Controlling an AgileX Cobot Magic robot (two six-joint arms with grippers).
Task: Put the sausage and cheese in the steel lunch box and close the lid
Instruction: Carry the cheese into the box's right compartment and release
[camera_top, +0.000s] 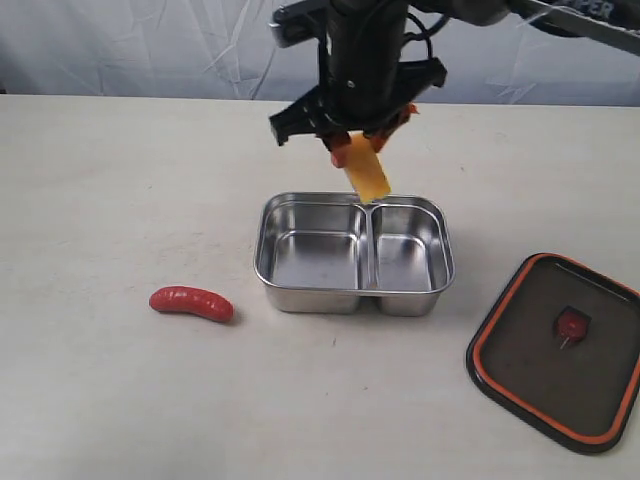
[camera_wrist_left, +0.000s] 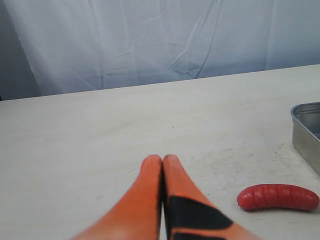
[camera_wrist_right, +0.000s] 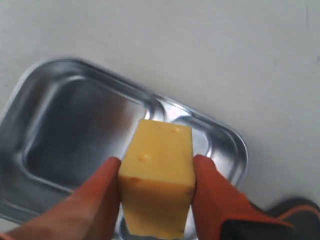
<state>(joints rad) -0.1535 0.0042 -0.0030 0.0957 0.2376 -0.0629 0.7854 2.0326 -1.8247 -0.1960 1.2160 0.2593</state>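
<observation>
My right gripper (camera_top: 362, 152) hangs above the far rim of the steel lunch box (camera_top: 353, 297), shut on the yellow cheese (camera_top: 367, 170). In the right wrist view the cheese (camera_wrist_right: 157, 175) sits clamped between the orange fingers (camera_wrist_right: 215, 192), over the divider of the lunch box (camera_wrist_right: 50, 75). Both compartments hold nothing. The red sausage (camera_top: 191, 303) lies on the table left of the box. The dark lid (camera_top: 560, 350) lies orange-rim up at the right, apart from the box. My left gripper (camera_wrist_left: 162, 161) is shut on nothing, well above the table, with the sausage (camera_wrist_left: 278, 197) off to its side.
A pale curtain (camera_wrist_left: 150, 40) hangs behind the table's far edge. The lunch box corner (camera_wrist_left: 306, 131) shows at the edge of the left wrist view. Bare tabletop (camera_top: 120, 180) stretches left of the box.
</observation>
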